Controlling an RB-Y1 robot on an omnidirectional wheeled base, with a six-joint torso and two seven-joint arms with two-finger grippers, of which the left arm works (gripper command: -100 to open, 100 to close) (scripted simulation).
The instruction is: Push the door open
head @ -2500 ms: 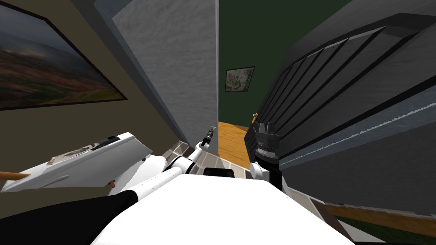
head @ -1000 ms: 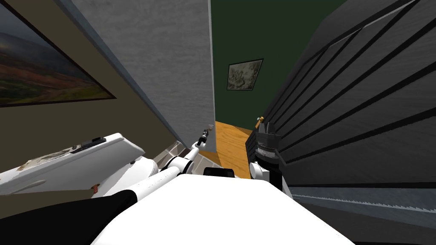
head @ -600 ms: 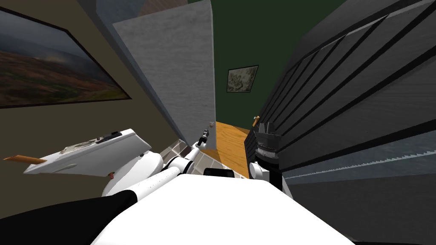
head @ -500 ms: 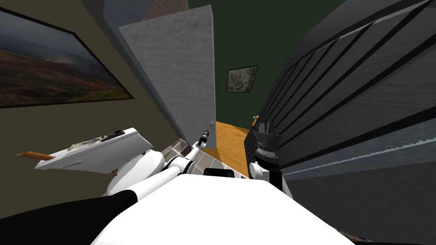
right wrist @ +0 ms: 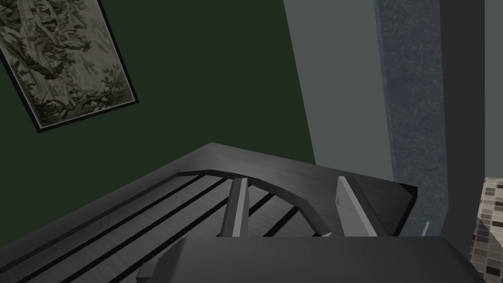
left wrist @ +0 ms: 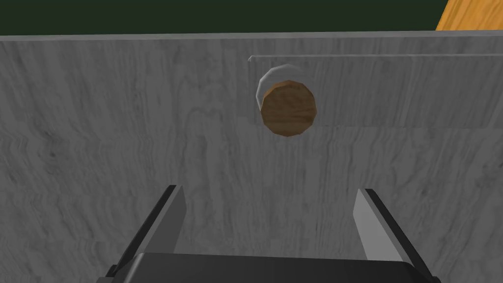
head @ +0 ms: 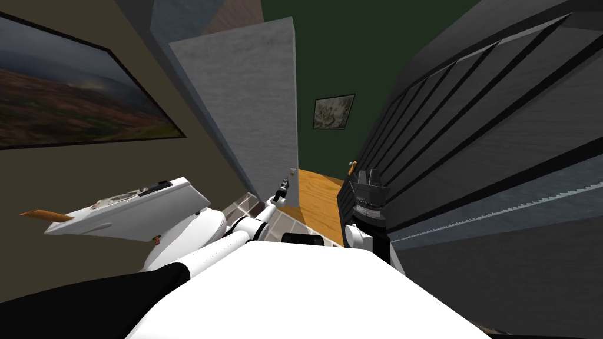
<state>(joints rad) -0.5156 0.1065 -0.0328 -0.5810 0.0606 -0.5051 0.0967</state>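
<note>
A grey door leaf [head: 247, 106] stands ajar ahead of me on the left, with a round brown knob [head: 292, 172] near its free edge. My left gripper [head: 285, 187] is stretched out to that edge, just below the knob. In the left wrist view the grey door [left wrist: 123, 147] is close in front. Its knob [left wrist: 288, 108] lies just beyond my left gripper [left wrist: 269, 190], which is open and holds nothing. A dark slatted door [head: 471, 118] with a small orange knob [head: 352, 166] stands on the right. My right gripper [head: 368, 176] is raised beside it, open [right wrist: 292, 180] and holding nothing.
Through the gap show an orange wooden floor [head: 318, 194] and a dark green wall with a framed picture [head: 334, 112]. A white fixture like a toilet [head: 129, 209] stands close at my left. A large landscape picture [head: 70, 100] hangs on the tan wall. Tiled floor [head: 282, 220] lies under my arms.
The whole head view dipped closer, then swung back, which is my own move. My left gripper stays at the grey door's edge below the knob, and the gap looks about the same.
</note>
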